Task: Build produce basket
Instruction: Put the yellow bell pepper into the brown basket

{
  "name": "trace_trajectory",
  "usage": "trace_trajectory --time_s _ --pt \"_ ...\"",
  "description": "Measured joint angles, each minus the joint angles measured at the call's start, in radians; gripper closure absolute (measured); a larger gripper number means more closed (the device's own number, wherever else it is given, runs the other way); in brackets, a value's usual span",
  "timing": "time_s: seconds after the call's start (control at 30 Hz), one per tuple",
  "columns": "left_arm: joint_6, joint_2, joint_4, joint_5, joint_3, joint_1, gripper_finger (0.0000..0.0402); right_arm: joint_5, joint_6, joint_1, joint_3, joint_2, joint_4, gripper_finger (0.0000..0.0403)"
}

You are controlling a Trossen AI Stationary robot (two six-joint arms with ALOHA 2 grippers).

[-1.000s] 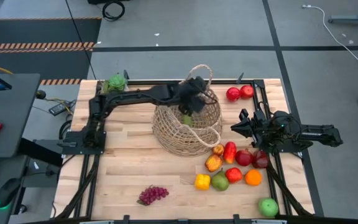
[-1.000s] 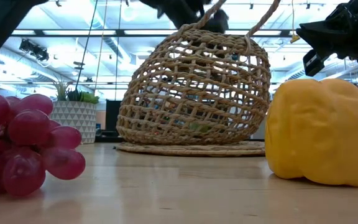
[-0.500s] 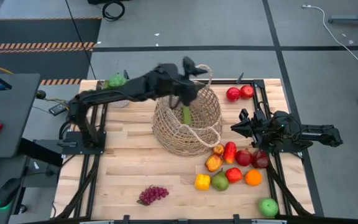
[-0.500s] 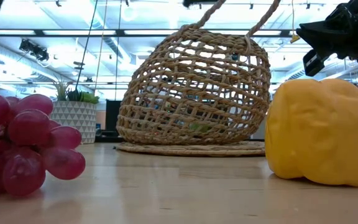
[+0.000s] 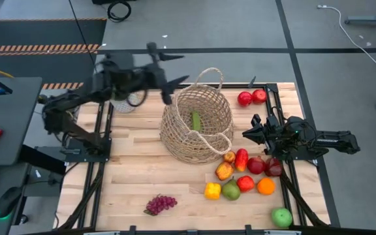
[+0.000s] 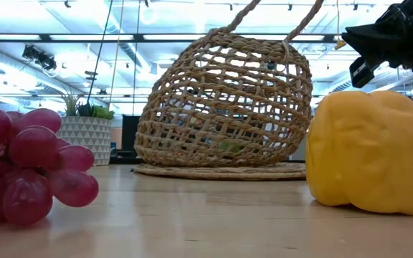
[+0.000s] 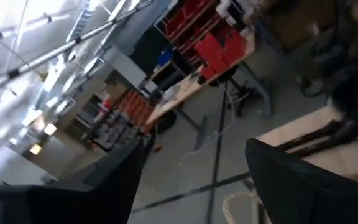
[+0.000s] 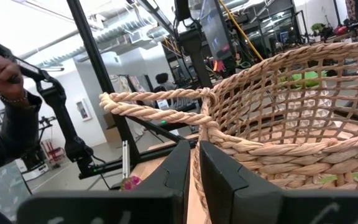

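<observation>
Left gripper (image 5: 168, 72) raised over the table's far left edge, clear of the basket; fingers spread apart, nothing between them. In the left wrist view it points out at the room.

Grape bunch (image 5: 160, 204): dark purple, round berries, lying alone on the near left of the wooden table (image 5: 129, 170).

Basket (image 5: 196, 124): large, round, tan open weave, sitting mid-table and leaning, mouth tilted to the far side. Two twisted loop handles, one arching up at the far rim, one at the near right rim. A green cucumber (image 5: 195, 121) lies inside, seen through the weave.

Right of the basket, near side: a cluster of produce touching or close together. Yellow pepper (image 5: 212, 190), a green-red pear (image 5: 231, 190), red apples, an orange (image 5: 266, 186). Green apple (image 5: 281, 217) apart at the near right corner. Two red apples (image 5: 251, 98) at the far right edge.

Right gripper (image 5: 248, 134) raised at the right side, just beside the basket's handle; fingers pressed shut with only a slit between them, holding nothing.
</observation>
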Motion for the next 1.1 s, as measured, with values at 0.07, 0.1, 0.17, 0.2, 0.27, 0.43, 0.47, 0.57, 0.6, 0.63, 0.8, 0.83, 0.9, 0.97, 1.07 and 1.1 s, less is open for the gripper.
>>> trace_trajectory --time_s 0.07,0.1,0.17,0.2,0.27,0.43,0.47,0.57,0.6,0.63,0.8,0.83,0.9,0.97,1.07,1.1 --pt "-0.053 -0.045 -0.033 0.01 -0.001 0.0 0.0114 0.0 0.0 0.0 0.0 0.0 0.0 0.0361" --pt "-0.074 -0.068 -0.041 0.015 0.0 0.0 0.0114 0.0 0.0 0.0 0.0 0.0 0.0 0.0361" --pt "-0.109 -0.112 -0.074 0.017 0.0 0.0 0.0114 0.0 0.0 0.0 0.0 0.0 0.0 0.0361" --pt "-0.124 -0.131 -0.08 0.019 0.0 0.0 0.0114 0.0 0.0 0.0 0.0 0.0 0.0 0.0361" --pt "-0.143 -0.168 -0.109 0.019 0.0 0.0 0.0114 0.0 0.0 0.0 0.0 0.0 0.0 0.0361" --pt "-0.185 -0.235 -0.114 0.02 0.0 -0.001 0.0114 0.0 0.0 0.0 0.0 0.0 0.0 0.0361" --pt "-0.185 -0.244 -0.114 0.02 0.0 -0.001 0.0114 0.0 0.0 0.0 0.0 0.0 0.0 0.0361" --pt "-0.187 -0.268 -0.114 0.02 0.0 -0.001 0.0114 0.0 0.0 0.0 0.0 0.0 0.0 0.0361" --pt "-0.187 -0.274 -0.111 0.02 0.0 -0.001 0.0114 0.0 0.0 0.0 0.0 0.0 0.0 0.0361" --pt "-0.189 -0.281 -0.106 0.023 0.0 -0.001 0.0114 0.0 0.0 0.0 0.0 0.0 0.0 0.0361" --pt "-0.283 -0.308 -0.086 0.104 0.0 0.015 0.0114 0.0 0.0 0.0 0.0 0.0 0.0 0.0361" --pt "-0.32 -0.31 -0.087 0.123 0.0 0.025 0.0114 0.0 0.0 0.0 0.0 0.0 0.0 0.0361" --pt "-0.39 -0.314 -0.099 0.195 0.0 0.042 0.0114 0.0 0.0 0.0 0.0 0.0 0.0 0.0361" --pt "-0.426 -0.314 -0.12 0.278 0.0 0.051 0.0114 0.0 0.0 0.0 0.0 0.0 0.0 0.0361" --pt "-0.441 -0.316 -0.174 0.337 -0.007 0.051 0.0114 0.0 0.0 0.0 0.0 0.0 0.0 0.0361" --pt "-0.444 -0.319 -0.178 0.339 -0.025 0.051 0.0114 0.0 0.0 0.0 0.0 0.0 0.0 0.0361"
